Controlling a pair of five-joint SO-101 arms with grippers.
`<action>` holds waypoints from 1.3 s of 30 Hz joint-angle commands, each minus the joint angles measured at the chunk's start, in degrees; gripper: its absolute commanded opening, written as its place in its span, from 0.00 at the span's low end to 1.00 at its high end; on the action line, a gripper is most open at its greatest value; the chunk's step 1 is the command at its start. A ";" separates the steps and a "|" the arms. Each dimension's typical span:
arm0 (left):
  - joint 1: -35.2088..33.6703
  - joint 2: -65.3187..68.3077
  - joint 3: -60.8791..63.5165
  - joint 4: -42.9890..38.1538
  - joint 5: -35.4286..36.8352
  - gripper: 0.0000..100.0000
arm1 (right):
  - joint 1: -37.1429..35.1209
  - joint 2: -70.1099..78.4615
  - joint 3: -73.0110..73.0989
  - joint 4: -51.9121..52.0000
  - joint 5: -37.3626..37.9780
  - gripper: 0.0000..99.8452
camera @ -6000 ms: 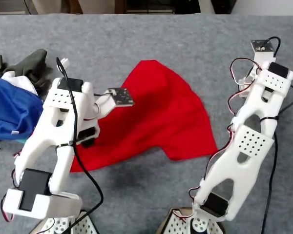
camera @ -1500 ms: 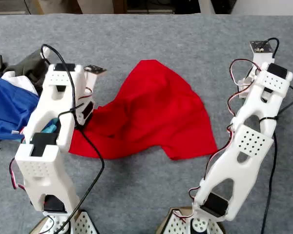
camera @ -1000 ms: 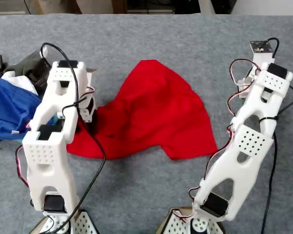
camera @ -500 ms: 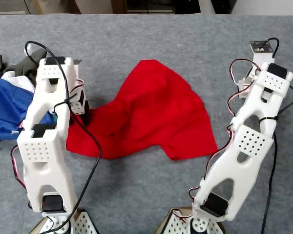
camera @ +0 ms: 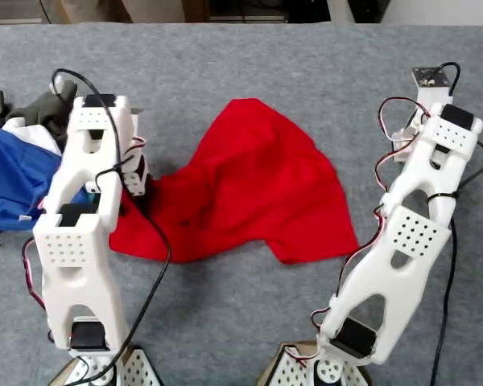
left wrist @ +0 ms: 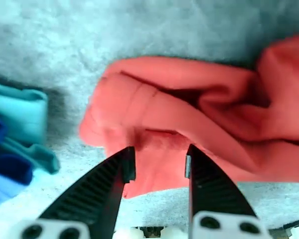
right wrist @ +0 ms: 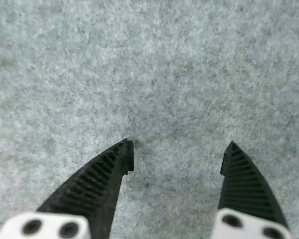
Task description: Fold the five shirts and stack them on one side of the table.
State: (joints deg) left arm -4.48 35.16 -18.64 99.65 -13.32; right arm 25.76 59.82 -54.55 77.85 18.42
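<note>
Though spread, left tool over the bunched red shirt; right tool, also spread, well apart.

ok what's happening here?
Shirt folding, barely begun. The left arm holds its jaws open over the bunched left edge of the red shirt, which lies spread and unfolded in the middle. The right arm sits off to the side, jaws open over the grey table. A blue shirt and a dark garment lie heaped at the far left.

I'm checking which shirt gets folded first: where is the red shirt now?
In the high view the red shirt lies rumpled on the middle of the grey table, its left edge at the left gripper, next to the blue shirt.
</note>
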 commanded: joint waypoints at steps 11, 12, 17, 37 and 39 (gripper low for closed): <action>0.53 -0.57 -1.41 -1.23 7.65 0.18 | 0.22 -0.22 -2.42 -0.97 0.44 0.29; 0.53 -0.57 -1.41 -1.85 8.00 0.18 | 0.22 -0.22 -2.42 -0.97 0.44 0.29; 0.70 1.19 -1.49 -4.22 9.85 0.18 | 0.22 -0.22 -2.42 -0.97 0.44 0.29; 0.88 7.87 -10.29 1.05 10.11 0.03 | -0.31 -0.22 -2.42 -0.97 0.44 0.29; 0.88 7.78 -10.90 1.05 10.11 0.02 | -0.31 -0.22 -2.42 -0.97 0.44 0.29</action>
State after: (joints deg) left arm -3.78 43.52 -26.81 99.91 -3.82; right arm 25.76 59.82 -54.55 77.85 18.42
